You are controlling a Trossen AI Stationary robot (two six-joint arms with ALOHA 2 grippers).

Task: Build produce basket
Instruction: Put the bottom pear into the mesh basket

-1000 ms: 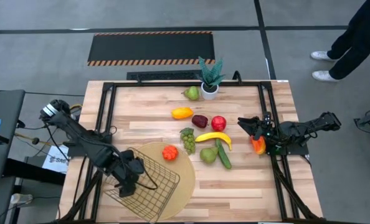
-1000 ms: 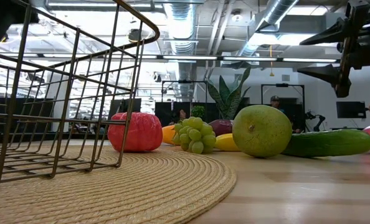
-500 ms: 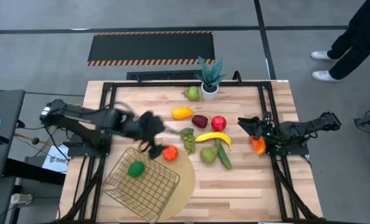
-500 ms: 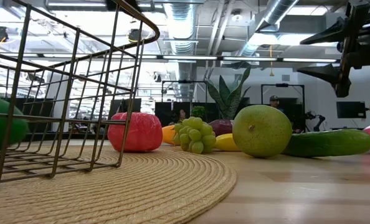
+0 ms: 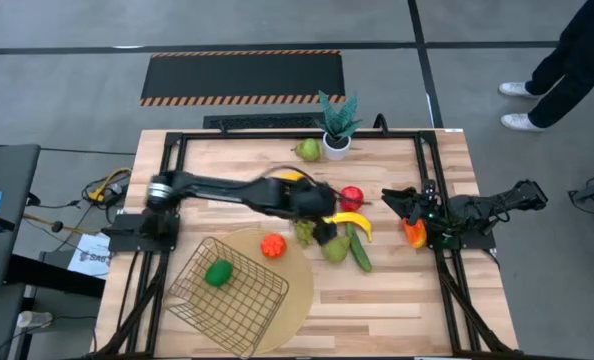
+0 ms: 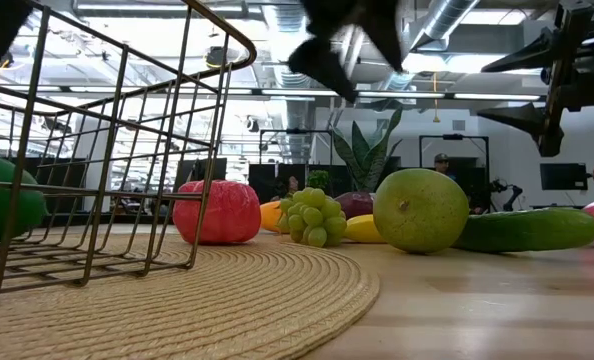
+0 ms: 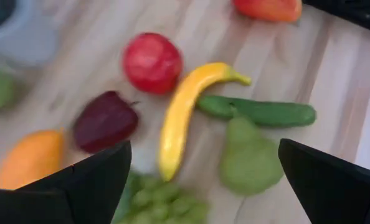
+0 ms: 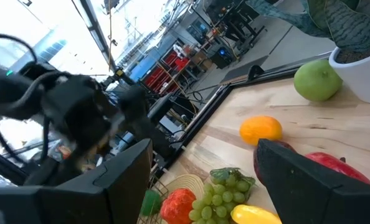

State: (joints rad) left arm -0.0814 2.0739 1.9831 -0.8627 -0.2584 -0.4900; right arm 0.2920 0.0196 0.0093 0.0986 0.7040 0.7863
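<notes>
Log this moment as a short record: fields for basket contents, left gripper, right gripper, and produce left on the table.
basket contents: basket on the round mat holds one green fruit
left gripper: left gripper open, over the banana and pear
right gripper: right gripper open, at the table's right edge beside the mango
on table: grapes, cucumber, red apple

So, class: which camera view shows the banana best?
The left wrist view: the whole banana lies unhidden. In the high view the left gripper covers part of it. In the low view the pear hides most of it. The right wrist view shows only its tip.
</notes>
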